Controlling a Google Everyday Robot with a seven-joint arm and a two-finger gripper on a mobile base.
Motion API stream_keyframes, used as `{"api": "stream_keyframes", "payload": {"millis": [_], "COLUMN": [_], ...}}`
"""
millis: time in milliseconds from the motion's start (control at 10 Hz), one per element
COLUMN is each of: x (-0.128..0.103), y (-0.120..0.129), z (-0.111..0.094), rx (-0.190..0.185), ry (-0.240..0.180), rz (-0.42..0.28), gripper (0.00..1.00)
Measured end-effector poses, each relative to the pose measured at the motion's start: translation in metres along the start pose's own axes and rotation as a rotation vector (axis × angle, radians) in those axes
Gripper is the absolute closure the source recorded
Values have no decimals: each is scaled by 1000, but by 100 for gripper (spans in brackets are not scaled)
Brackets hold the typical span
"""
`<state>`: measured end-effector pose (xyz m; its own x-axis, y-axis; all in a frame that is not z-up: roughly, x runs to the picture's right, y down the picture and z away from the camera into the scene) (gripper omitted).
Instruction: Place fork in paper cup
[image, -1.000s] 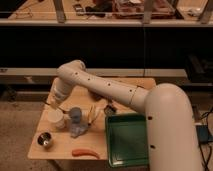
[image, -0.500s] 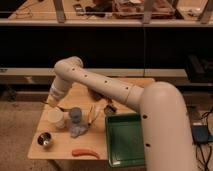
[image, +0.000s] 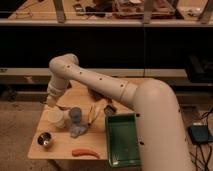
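My gripper (image: 51, 101) hangs at the left of the wooden table, just above and behind the white paper cup (image: 55, 119). It is shut on the fork (image: 62, 106), a thin dark sliver that sticks out from the gripper to the right, above the cup's rim. The fork is not inside the cup. The arm reaches in from the lower right, bends at an elbow and points down at the cup.
A blue-grey cup (image: 76, 115) stands right of the paper cup on a crumpled bluish thing. A shiny metal bowl (image: 45, 140) sits front left, an orange carrot-like thing (image: 85, 152) at the front edge, a yellow banana-like thing (image: 91, 114) and a green tray (image: 123, 140) to the right.
The gripper has barely moved and is still above the paper cup. The arm's near segment fills about as much of the right side as before.
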<state>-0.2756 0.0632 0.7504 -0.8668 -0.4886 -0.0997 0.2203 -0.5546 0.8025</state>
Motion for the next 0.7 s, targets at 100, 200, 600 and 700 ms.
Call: {"api": "stream_keyframes", "payload": {"millis": [100,200,600,700], "x": [-1,-2,-2,-3], "y": [-1,-3,-16,-20], "z": [0,-1,1,2], "rx": [0,0,10,14], "ry": [-1,-3,-23,-27], "rz": [-5,-14,-43,-45], "gripper": [100,100,100,100]}}
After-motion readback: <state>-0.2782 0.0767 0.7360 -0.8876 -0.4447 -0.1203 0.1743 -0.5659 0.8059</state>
